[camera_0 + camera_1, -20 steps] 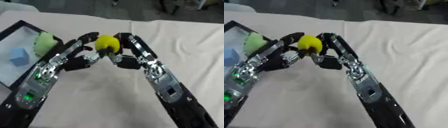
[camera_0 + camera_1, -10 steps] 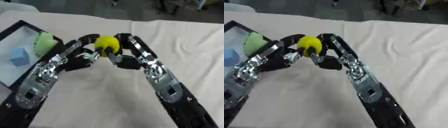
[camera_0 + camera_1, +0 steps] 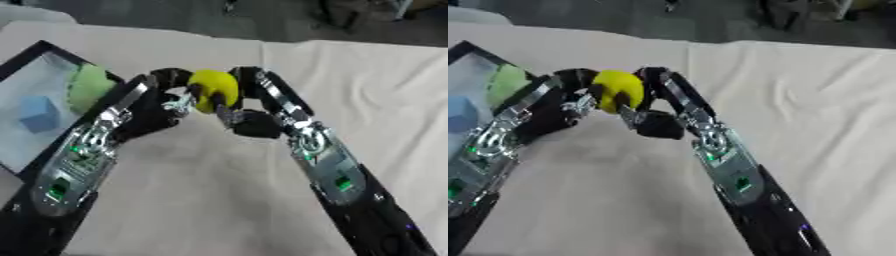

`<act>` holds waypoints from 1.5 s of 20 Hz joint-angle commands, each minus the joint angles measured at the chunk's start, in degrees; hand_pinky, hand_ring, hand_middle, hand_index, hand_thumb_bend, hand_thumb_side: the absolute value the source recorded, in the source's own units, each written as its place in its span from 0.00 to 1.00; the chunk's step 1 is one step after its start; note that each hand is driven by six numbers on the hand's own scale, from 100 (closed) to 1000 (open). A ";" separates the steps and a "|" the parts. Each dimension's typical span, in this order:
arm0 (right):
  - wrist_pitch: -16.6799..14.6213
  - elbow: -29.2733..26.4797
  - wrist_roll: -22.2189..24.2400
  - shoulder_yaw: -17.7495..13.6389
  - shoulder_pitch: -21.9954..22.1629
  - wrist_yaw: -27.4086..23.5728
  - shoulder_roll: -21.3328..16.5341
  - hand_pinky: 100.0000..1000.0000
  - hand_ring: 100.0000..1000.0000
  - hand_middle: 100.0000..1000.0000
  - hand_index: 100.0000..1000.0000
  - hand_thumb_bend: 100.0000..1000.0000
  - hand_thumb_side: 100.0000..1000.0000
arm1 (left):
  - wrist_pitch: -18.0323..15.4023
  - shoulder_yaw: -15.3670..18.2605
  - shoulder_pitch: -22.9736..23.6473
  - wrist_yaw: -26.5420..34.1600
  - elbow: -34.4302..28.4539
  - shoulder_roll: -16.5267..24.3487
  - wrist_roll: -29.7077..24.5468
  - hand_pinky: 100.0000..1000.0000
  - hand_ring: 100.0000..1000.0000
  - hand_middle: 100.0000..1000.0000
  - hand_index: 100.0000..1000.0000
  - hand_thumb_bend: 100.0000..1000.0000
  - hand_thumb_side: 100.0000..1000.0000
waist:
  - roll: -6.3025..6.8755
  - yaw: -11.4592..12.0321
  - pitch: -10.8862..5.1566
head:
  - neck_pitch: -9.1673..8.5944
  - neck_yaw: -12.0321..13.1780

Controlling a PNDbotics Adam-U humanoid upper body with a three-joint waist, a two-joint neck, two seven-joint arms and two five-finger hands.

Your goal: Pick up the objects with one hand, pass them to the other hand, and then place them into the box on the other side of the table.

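Left eye view
Ball position: the yellow ball [image 3: 214, 90] is held above the table [image 3: 210, 200], between the two hands, at the meeting point of their fingertips
Left hand: the left hand [image 3: 149, 112] is brought in from the lower left, fingers curled up and over the ball's left side; contact appears to be made
Right hand: the right hand [image 3: 254, 112] is angled in from the lower right, fingers curled round the ball's right and upper side, thumb tucked beneath
Key relation: the ball is round, so no long axis is offered; it lies in the right hand's fingers, nearer that hand than the left
Box: the box [image 3: 26, 55] is set at the left edge, beside the left arm; a blue cube [image 3: 39, 112] and a pale green object [image 3: 87, 85] are seen inside

Right eye view
Hand-over: the ball is seen pinched from both sides; which hand bears it cannot be told
Judgement: the transfer is judged mid-way; release by the right hand would be needed before the box is reached
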 commanded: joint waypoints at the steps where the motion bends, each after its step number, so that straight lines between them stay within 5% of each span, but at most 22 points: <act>1: 0.06 -1.21 -0.51 -0.18 -0.93 0.28 -0.23 0.47 0.41 0.24 0.49 0.00 0.39 | -0.36 -0.06 -0.80 -0.08 -0.74 0.66 -0.28 0.65 0.81 0.65 0.34 0.00 0.40 | 0.92 -0.01 0.09 | -0.29 0.09; 5: -0.12 -1.20 -0.02 -0.16 -0.94 0.86 -0.24 0.54 0.52 0.37 0.63 0.00 0.53 | -0.73 -0.02 -0.80 -0.56 -0.62 0.67 -0.93 0.61 0.77 0.59 0.26 0.00 0.36 | 0.90 0.01 0.08 | -0.38 0.13; 9: -0.58 -1.29 0.88 -0.42 -0.89 1.37 -0.23 0.57 0.56 0.44 0.70 0.00 0.58 | -0.74 0.10 -0.77 -1.31 -0.40 0.66 -1.13 0.60 0.76 0.57 0.24 0.00 0.30 | 0.90 0.01 0.07 | -0.44 0.13; 23: -2.14 -1.31 4.50 -1.07 -0.73 -1.47 -0.17 0.61 0.65 0.53 0.78 0.00 0.62 | 2.79 1.00 -0.57 1.07 0.90 0.41 4.22 0.56 0.72 0.53 0.22 0.00 0.18 | 0.89 -0.05 0.05 | -0.64 0.27; 24: -2.29 -1.35 4.39 -1.26 -0.72 -1.82 -0.23 0.61 0.65 0.53 0.78 0.00 0.62 | 3.24 1.13 -0.53 1.34 1.08 0.41 4.58 0.56 0.72 0.52 0.22 0.00 0.11 | 0.90 -0.07 0.05 | -0.63 0.30; 30: -2.42 -1.95 1.14 -2.52 -0.63 -1.54 -0.43 0.61 0.65 0.53 0.79 0.00 0.62 | 4.14 1.90 -0.47 2.25 1.02 0.47 6.21 0.55 0.72 0.51 0.22 0.00 0.09 | 0.91 -0.14 0.01 | -0.73 0.42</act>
